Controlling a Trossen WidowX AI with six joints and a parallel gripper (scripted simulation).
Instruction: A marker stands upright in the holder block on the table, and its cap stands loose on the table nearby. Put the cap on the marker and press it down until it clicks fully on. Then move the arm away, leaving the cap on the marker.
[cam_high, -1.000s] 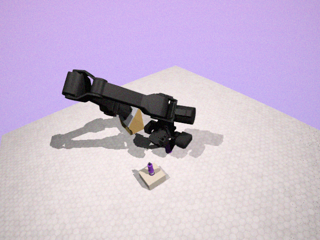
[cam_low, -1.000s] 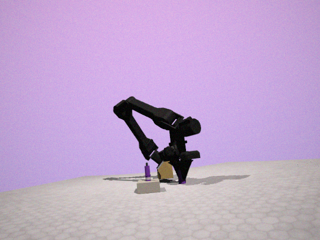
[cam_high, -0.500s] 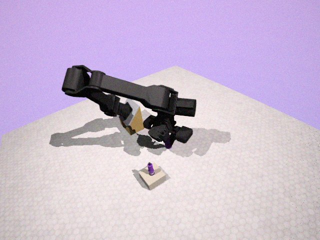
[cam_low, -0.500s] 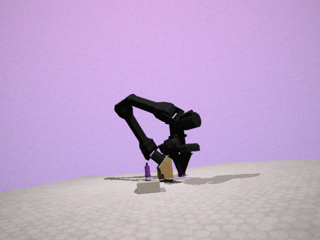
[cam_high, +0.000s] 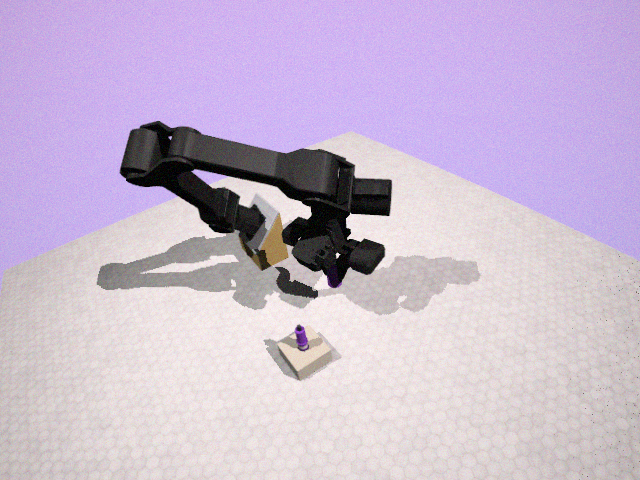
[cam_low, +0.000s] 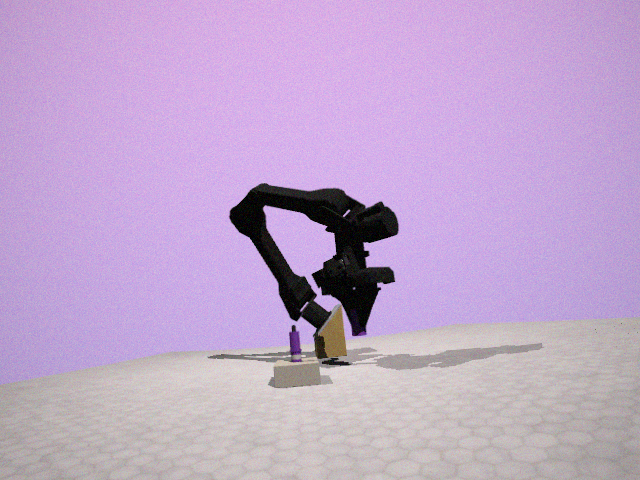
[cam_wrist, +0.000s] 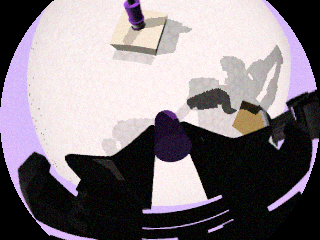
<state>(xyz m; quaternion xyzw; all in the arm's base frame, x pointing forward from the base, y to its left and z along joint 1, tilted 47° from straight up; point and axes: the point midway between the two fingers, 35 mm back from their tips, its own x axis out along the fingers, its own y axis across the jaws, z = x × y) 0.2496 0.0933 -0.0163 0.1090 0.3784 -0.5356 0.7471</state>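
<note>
Gripping the purple cap (cam_high: 334, 279) (cam_low: 357, 324) (cam_wrist: 171, 140), the end effector (cam_high: 334, 273) (cam_low: 358, 322) (cam_wrist: 167, 127) hangs above the table (cam_high: 413, 387) (cam_low: 413, 423) (cam_wrist: 75, 85) — its fingers clamped on either side. The uncapped marker (cam_high: 301, 337) (cam_low: 294, 346) (cam_wrist: 134, 13) stands upright in the pale holder block (cam_high: 313, 361) (cam_low: 297, 374) (cam_wrist: 138, 40), well in from the table's far corner. The cap is apart from the marker, seemingly close to upright — shadow blurs its outline.

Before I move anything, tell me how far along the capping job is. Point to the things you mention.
Done: the purple cap (cam_high: 334, 280) (cam_low: 358, 329) (cam_wrist: 171, 142) is off the table, shut between the fingers of the gripper (cam_high: 334, 273) (cam_low: 358, 322) (cam_wrist: 167, 127).
In hand: carrying it to the marker (cam_high: 301, 336) (cam_low: 294, 345) (cam_wrist: 134, 14), upright in its block (cam_high: 305, 360) (cam_low: 297, 374) (cam_wrist: 137, 41), tip bare.
Left: seating the cap, pressing it fully on, moving the arm away.
</note>
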